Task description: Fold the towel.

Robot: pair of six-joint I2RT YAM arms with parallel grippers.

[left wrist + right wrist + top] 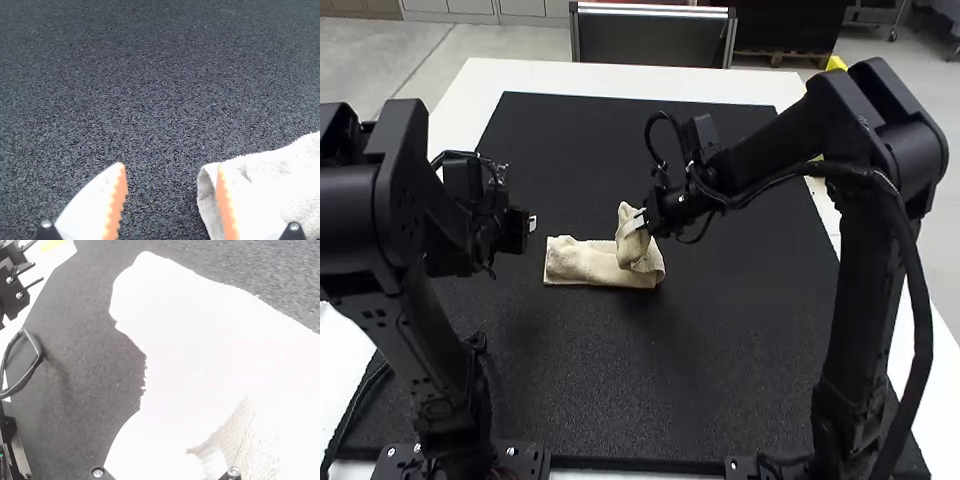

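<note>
"Two grippers: why is the left gripper (530, 223) empty?"

"I have its fingers spread beside the towel (592, 264), near its left end, perhaps to steady it."

"And the right gripper (638, 220)?"

"With it I pinch the right part of the towel, raised from the black mat (730, 340), probably so that I can lay this part over the rest."

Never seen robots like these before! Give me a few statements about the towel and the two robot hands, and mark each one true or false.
1. The towel is cream-coloured. True.
2. The left arm's hand is squeezed shut. False: its fingers stand apart.
3. The right arm's hand holds part of the towel up. True.
4. The towel lies on a white mat. False: the mat is black.
</note>
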